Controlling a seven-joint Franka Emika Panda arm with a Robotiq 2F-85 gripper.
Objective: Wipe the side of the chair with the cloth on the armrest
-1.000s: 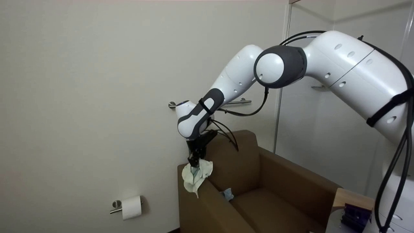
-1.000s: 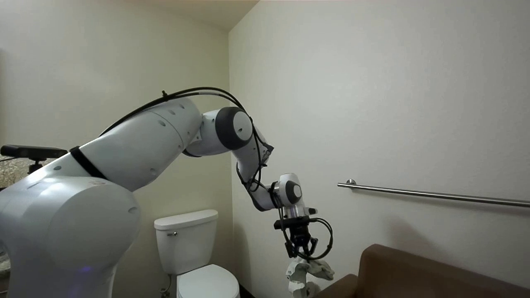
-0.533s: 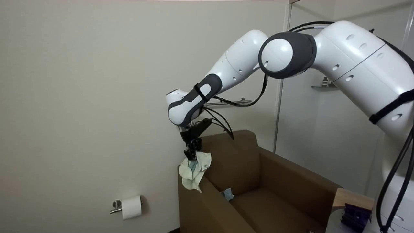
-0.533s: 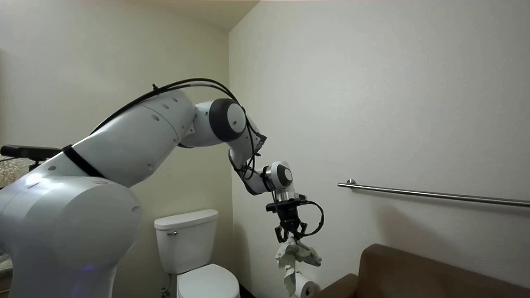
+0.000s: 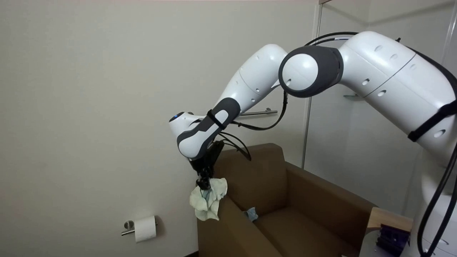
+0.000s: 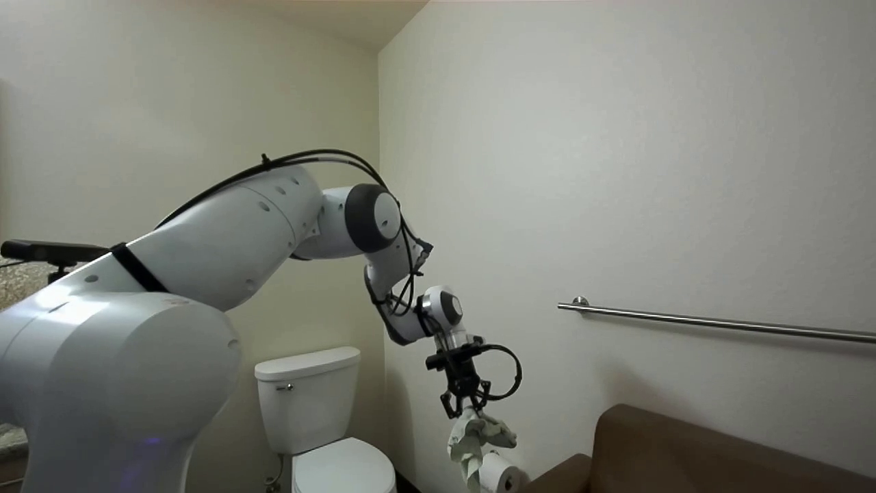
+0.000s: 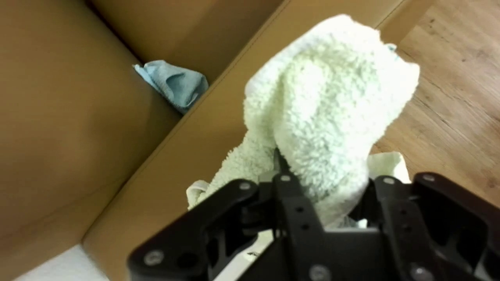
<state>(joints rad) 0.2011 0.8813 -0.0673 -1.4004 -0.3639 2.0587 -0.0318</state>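
Observation:
A pale green-white fluffy cloth [image 5: 209, 205] hangs bunched from my gripper [image 5: 204, 185] in both exterior views [image 6: 468, 441]. In the wrist view the cloth [image 7: 332, 97] is pinched between the fingers [image 7: 324, 175] and hides most of the fingertips. The brown chair [image 5: 237, 232] stands below. The cloth hangs at the outer back corner of its near armrest, partly past the outer side; I cannot tell whether it touches. In the wrist view the armrest [image 7: 187, 156] runs diagonally beneath the cloth, with wooden floor beyond. The chair's outer side is mostly visible in an exterior view.
A blue cloth [image 5: 251, 214] lies on the seat against the inner armrest. A toilet paper roll [image 5: 145, 229] and a towel bar [image 6: 718, 323] are on the wall beside the chair. A toilet [image 6: 308, 397] stands in the corner. A dark device [image 5: 392, 239] sits near the base.
My gripper rose, then came down again, still holding the cloth. It moved sideways from above the armrest towards its outer side and the hand tilted. The chair and blue cloth stayed still.

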